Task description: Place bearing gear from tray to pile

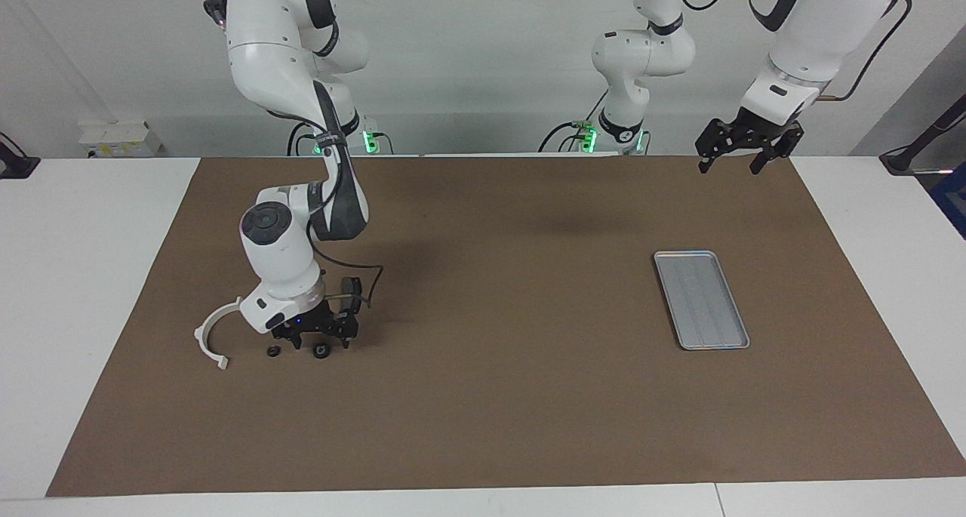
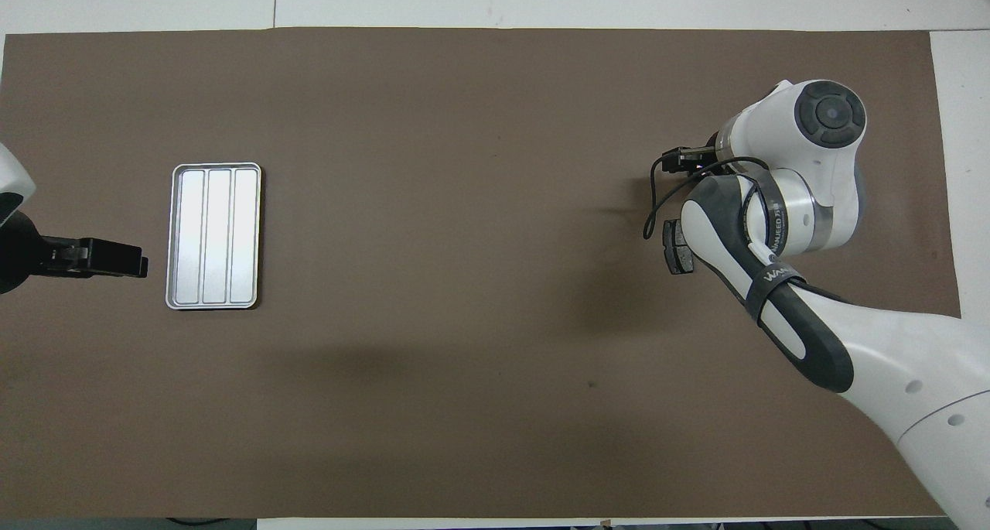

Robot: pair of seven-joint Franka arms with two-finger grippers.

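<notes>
The silver tray (image 1: 700,300) lies empty toward the left arm's end of the table and also shows in the overhead view (image 2: 214,236). My right gripper (image 1: 323,343) is low over the pile, open, with a small dark round bearing gear (image 1: 322,352) on the mat between its fingertips. A white half-ring bracket (image 1: 210,336) and another small dark round part (image 1: 273,351) lie beside it. In the overhead view the right arm hides the gripper and most of the pile; one dark brake-pad plate (image 2: 677,246) shows. My left gripper (image 1: 743,155) waits raised, open and empty.
A brown mat (image 1: 490,396) covers the table between white borders. In the overhead view the left gripper (image 2: 116,258) hangs beside the tray, toward the left arm's end of the table.
</notes>
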